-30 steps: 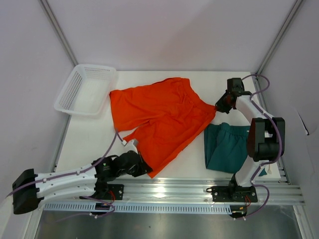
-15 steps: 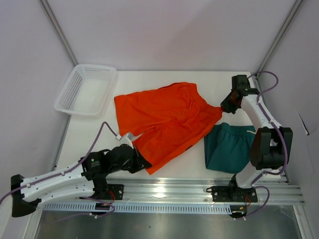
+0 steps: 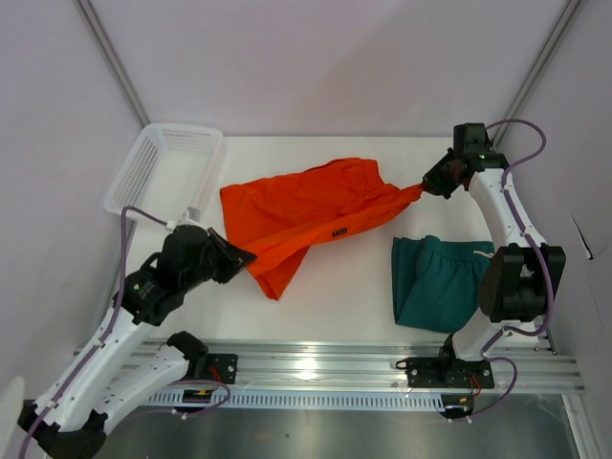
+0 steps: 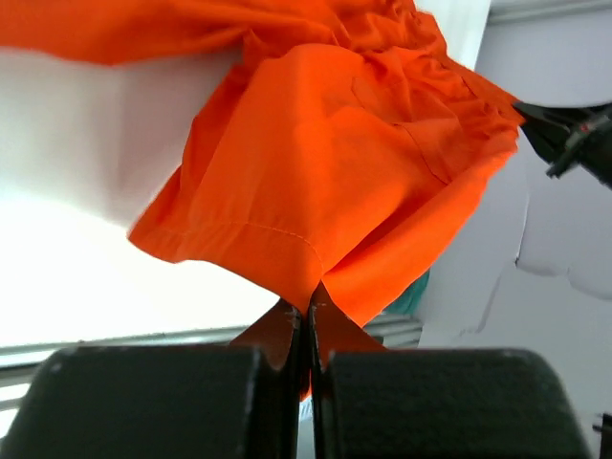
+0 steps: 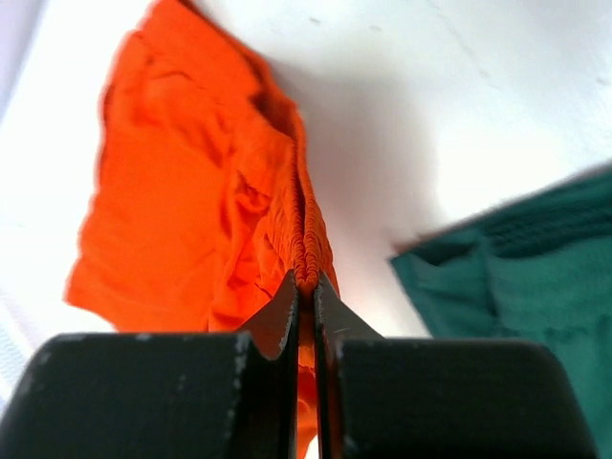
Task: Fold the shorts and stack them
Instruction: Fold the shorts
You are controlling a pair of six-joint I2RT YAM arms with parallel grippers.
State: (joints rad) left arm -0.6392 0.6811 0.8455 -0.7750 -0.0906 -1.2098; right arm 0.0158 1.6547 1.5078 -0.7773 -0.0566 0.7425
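Raised since a second ago: left gripper (image 3: 241, 256), up from the near edge of the table (image 3: 335, 306), fingers pinched shut on a leg hem of the orange shorts (image 3: 306, 212). Right gripper (image 3: 426, 185): fingers clamped on the gathered waistband, garment stretched between both across mid-table. Teal-green shorts (image 3: 435, 282): lying fairly flat at the table's right side, apart.

Left gripper (image 4: 308, 320) jaws clamp the orange shorts (image 4: 335, 163) hem, a teal sliver (image 4: 413, 296), probably fabric, behind.
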